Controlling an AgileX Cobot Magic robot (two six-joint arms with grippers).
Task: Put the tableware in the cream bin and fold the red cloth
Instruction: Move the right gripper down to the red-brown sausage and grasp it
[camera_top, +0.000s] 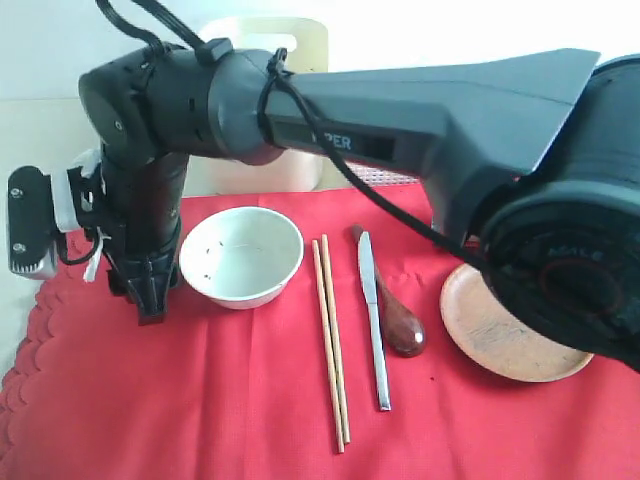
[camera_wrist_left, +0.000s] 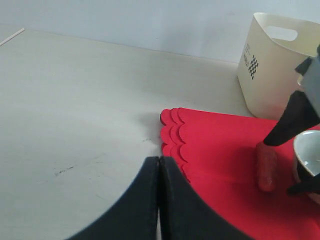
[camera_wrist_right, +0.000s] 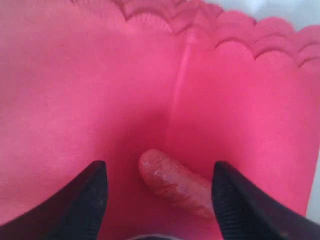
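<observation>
The right arm (camera_top: 400, 110) reaches across from the right to the left side and bends down at the wrist, so its pincer (camera_top: 150, 300) points straight at the cloth (camera_top: 200, 400), just beside the bowl (camera_top: 240, 258). Its jaws stand wide. In its own wrist view a sausage (camera_wrist_right: 175, 182) lies on the cloth between the two dark, ribbed fingers (camera_wrist_right: 95, 200), touching neither. The left pincer (camera_wrist_left: 159, 162) shows only in the left wrist view. Its smooth black jaws are pressed together with nothing between them, well above the table (camera_wrist_left: 75, 100) and near the cloth's scalloped corner.

The cloth is bright red and matte, spread flat, with a scalloped edge on the left. The bowl is round, pale and glossy, with a few dark specks inside. To its right lie two thin, straight wooden chopsticks (camera_top: 331, 340), side by side. Next come a slim steel knife (camera_top: 373, 320) and a dark, polished wooden spoon (camera_top: 400, 320) with an oval head, the two crossing near their far ends. The plate (camera_top: 505, 330) is round, shallow and light brown wood, partly hidden under the arm's base joint. All of these rest on the cloth.

The bin (camera_wrist_left: 270, 70) is smooth cream plastic with rounded corners and an oval handle cutout. It stands on the table past the cloth's far edge, behind the arm. The sausage is pinkish with a slightly wrinkled skin.
</observation>
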